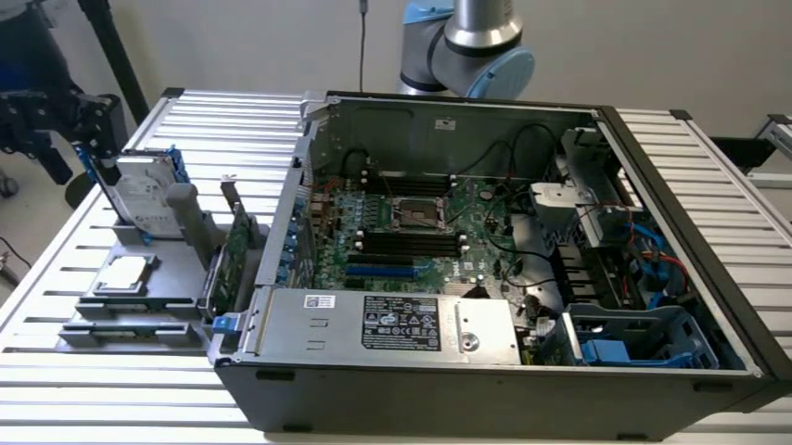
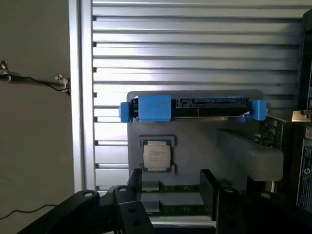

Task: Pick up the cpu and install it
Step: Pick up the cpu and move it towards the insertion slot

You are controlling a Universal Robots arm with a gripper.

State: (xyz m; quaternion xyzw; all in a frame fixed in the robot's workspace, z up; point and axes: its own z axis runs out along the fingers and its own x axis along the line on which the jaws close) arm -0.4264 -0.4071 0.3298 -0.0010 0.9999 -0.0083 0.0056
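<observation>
The cpu (image 1: 124,273) (image 2: 156,156) is a small square chip with a pale metal top. It lies flat in a recess of the grey fixture (image 1: 173,278) (image 2: 204,141), on the exterior view's left beside the computer case. My gripper (image 2: 173,191) hovers above the fixture a little short of the cpu. It is open, and its black fingers (image 2: 136,185) stand well apart with nothing between them. The dark square socket (image 1: 416,214) with a metal frame sits on the motherboard inside the open case.
A silver hard drive with blue rails (image 1: 140,190) (image 2: 195,108) stands upright in the fixture just beyond the cpu. A green card (image 1: 230,252) stands between fixture and case. The case walls (image 1: 495,366) rise above the slatted table (image 1: 111,389). The arm's base (image 1: 477,42) stands behind the case.
</observation>
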